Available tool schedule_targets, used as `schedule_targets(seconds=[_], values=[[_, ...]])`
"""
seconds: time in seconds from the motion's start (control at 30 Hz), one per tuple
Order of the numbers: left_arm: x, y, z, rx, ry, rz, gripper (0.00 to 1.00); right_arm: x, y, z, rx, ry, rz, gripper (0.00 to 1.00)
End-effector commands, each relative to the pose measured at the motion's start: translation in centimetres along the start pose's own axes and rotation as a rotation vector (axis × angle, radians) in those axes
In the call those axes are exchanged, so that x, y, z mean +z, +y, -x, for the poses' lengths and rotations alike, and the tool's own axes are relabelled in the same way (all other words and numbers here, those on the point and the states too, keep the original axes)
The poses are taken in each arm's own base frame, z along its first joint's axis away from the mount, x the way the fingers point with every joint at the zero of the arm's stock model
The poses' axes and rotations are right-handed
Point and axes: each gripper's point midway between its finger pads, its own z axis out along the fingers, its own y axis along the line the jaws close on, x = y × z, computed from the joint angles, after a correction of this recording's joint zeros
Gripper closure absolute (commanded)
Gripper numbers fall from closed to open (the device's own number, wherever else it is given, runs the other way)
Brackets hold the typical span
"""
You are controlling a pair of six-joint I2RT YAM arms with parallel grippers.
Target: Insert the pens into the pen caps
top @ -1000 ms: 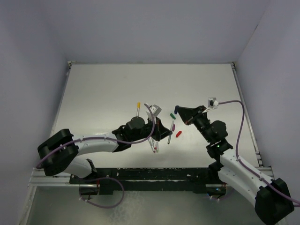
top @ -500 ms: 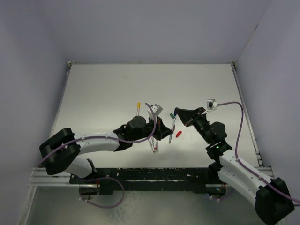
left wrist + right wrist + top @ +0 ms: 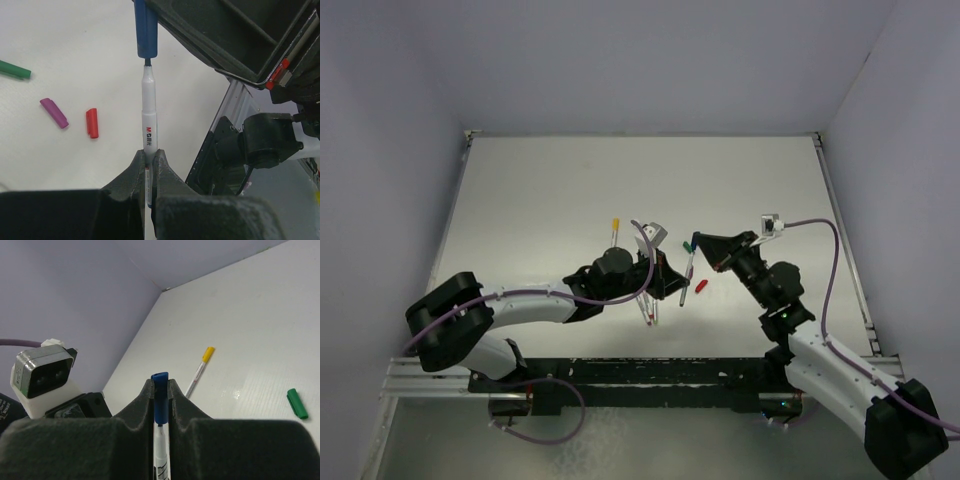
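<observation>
My left gripper (image 3: pixel 149 152) is shut on a white pen (image 3: pixel 149 120) that points away from it, its dark tip at the mouth of a blue pen cap (image 3: pixel 146 27). My right gripper (image 3: pixel 160 382) is shut on that blue cap (image 3: pixel 160 400), and the pen (image 3: pixel 161 450) runs up between its fingers from below. In the top view the two grippers meet at mid-table, left gripper (image 3: pixel 667 276) and right gripper (image 3: pixel 699 240). A purple cap (image 3: pixel 54 112), a red cap (image 3: pixel 92 122) and a green cap (image 3: pixel 297 403) lie loose on the table.
A pen with a yellow cap (image 3: pixel 615 228) lies on the table left of the grippers. More pens (image 3: pixel 648 310) lie partly under my left arm. The red cap (image 3: pixel 701 286) lies just below the meeting point. Walls stand on three sides.
The right gripper with the blue cap has edged slightly down and left toward the pen tip. The left arm has shifted only a little.
</observation>
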Motion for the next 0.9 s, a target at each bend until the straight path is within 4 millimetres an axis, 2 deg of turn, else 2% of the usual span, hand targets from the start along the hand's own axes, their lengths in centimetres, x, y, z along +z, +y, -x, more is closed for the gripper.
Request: schedule_targets(seconds=[0.0,0.37,0.6,0.87], values=[[0.4,-2.0,2.6,-0.006,-0.073,-0.047,1.0,-0.1,1.5,0.8,0.002,-0.032,0.061,1.0],[0.6,-1.9,3.2,-0.006,-0.098,-0.033,1.0,-0.3,1.4,-0.8,0.022,0.017,0.064,1.0],[0.7,-2.2,3.9,0.002,-0.107,-0.033,1.0,-0.4,1.2,-3.1,0.014,0.107,0.067,1.0],[-0.2,-2.0,6.1,0.03,-0.181,-0.011,1.0,-0.9,0.7,-6.0,-0.025,0.222,0.047,1.0]])
